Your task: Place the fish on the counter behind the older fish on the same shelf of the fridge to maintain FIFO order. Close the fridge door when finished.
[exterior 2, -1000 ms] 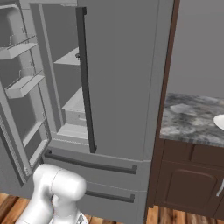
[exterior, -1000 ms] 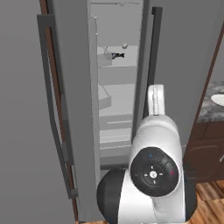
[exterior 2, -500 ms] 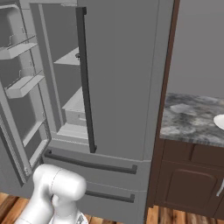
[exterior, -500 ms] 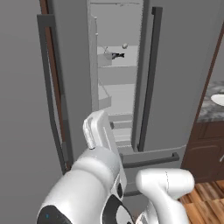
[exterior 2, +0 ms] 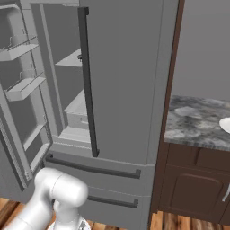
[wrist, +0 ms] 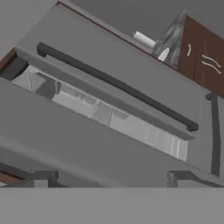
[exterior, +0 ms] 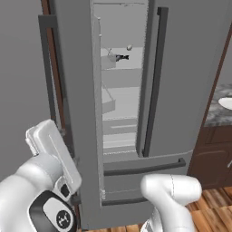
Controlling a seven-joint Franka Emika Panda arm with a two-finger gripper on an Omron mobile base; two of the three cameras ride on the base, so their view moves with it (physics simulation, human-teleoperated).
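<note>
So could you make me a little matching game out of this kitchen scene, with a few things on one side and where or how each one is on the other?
Things:
1. older fish
2. fridge left door
3. counter
4. gripper

Descriptions:
A. swung open, its door shelves showing
B. grey marbled stone, to the right of the fridge
C. small and dark, on an upper shelf inside
D. open, holding nothing, facing the fridge front

Pairs: 1-C, 2-A, 3-B, 4-D
</note>
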